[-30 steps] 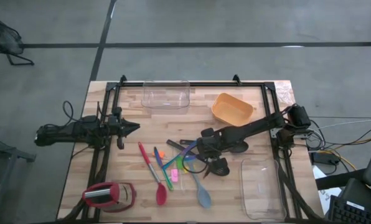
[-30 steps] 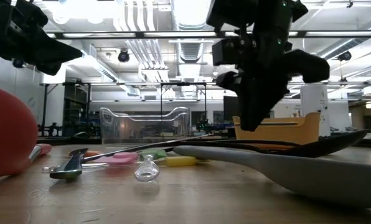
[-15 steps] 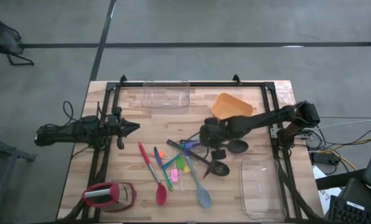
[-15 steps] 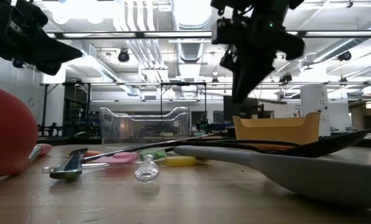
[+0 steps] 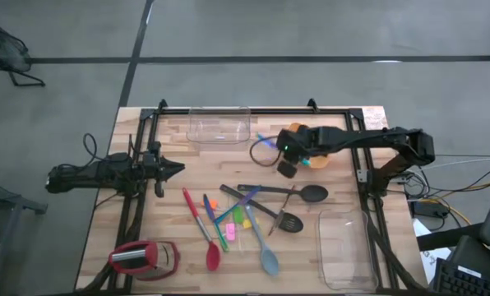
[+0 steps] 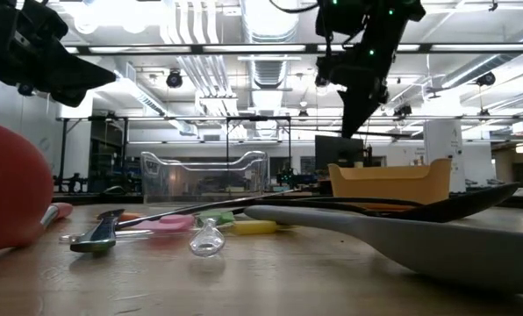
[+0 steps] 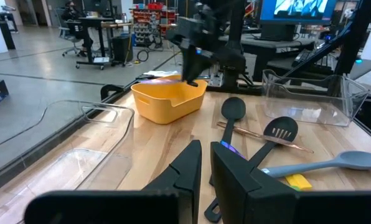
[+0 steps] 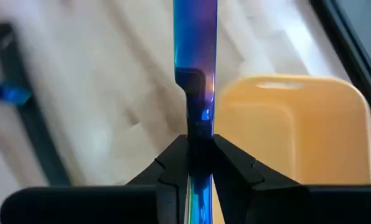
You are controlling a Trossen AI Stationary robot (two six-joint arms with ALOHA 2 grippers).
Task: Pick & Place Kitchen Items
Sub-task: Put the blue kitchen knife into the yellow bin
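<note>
Above table's far edge: right gripper (image 5: 288, 154) clamped on blue knife (image 8: 195, 37)
Knife axis: pointing away from orange bowl (image 5: 317, 134)
Bowl: just beside gripper
Left gripper (image 7: 204, 163): closed, empty, well apart

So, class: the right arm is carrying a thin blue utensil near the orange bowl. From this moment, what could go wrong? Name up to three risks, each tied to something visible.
1. The right gripper pinches the thin blue utensil on its narrow handle only; it might twist or slip out.
2. The utensil juts well past the fingers, so its free end could knock the orange bowl or the clear tub nearby.
3. The black spoons lie crossed by other utensils; later picks may drag a neighbour.
</note>
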